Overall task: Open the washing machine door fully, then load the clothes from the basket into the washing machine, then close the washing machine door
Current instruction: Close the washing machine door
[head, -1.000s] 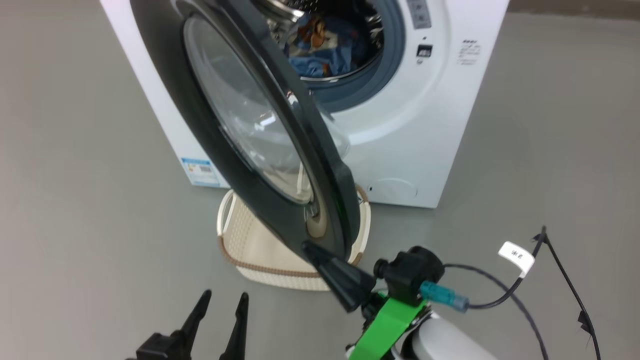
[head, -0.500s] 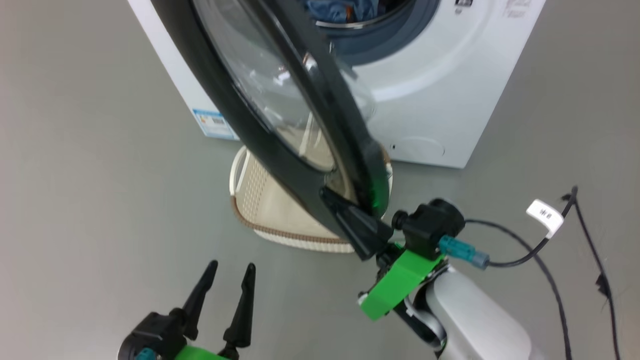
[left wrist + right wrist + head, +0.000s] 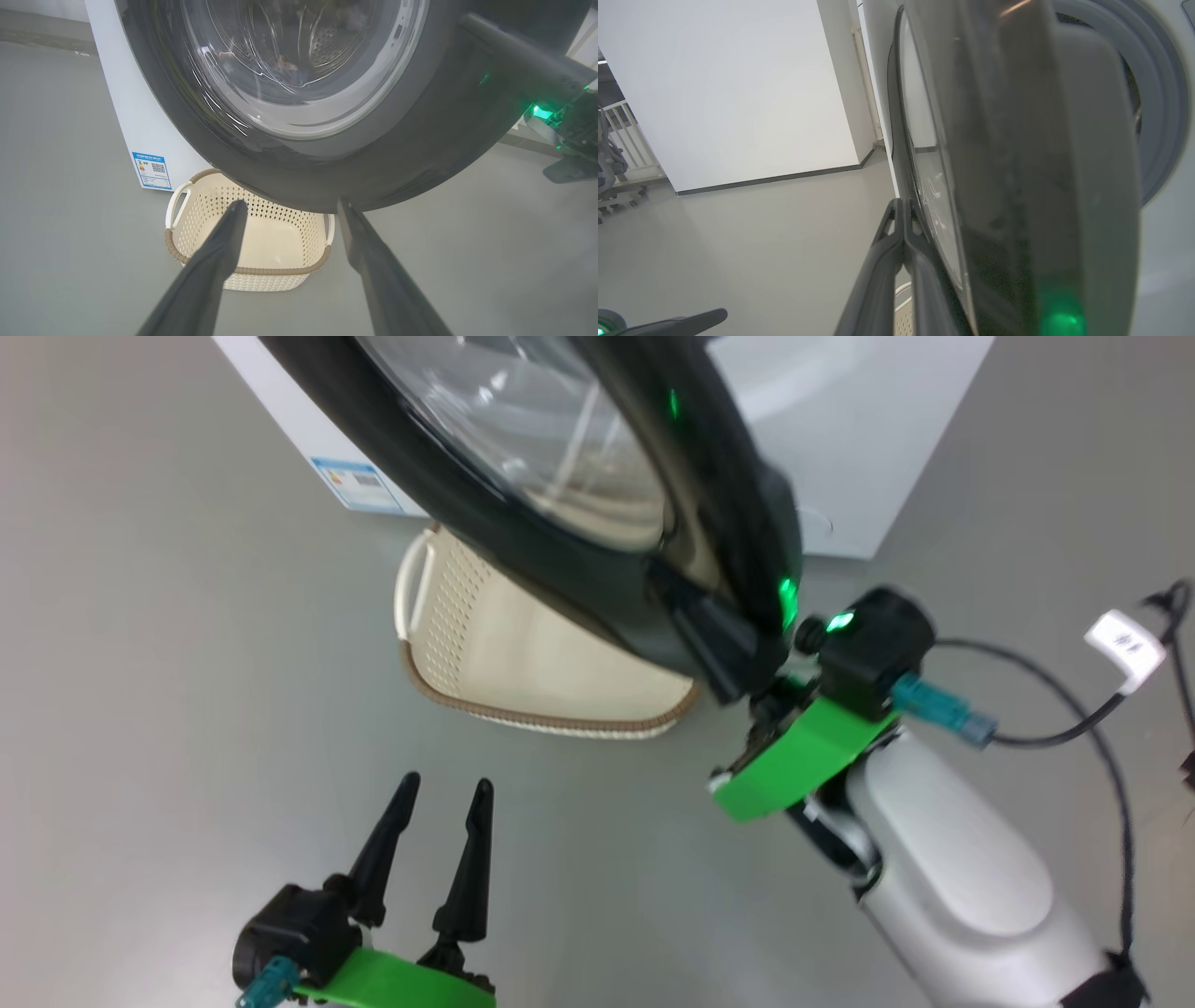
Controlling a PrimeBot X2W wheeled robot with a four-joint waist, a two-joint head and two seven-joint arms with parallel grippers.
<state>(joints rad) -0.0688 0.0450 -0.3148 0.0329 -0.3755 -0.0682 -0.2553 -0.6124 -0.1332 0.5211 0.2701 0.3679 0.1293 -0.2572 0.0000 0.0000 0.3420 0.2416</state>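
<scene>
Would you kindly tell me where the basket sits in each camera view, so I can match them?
Head view: basket centre-left, below the washing machine door.
Left wrist view: lower centre, behind the left gripper.
Right wrist view: perforated sliver at bottom edge.
Shared landmark: that door's black rim.

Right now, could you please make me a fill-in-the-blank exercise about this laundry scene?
1. The perforated basket on the floor is ___ inside.
2. The left gripper is ___, holding nothing.
3. The right gripper, fingers shut, lies against the washing machine door, on its glossy ___ rim.
4. The label sticker on the washing machine is ___.
Missing words: empty; open; black; blue.
</scene>
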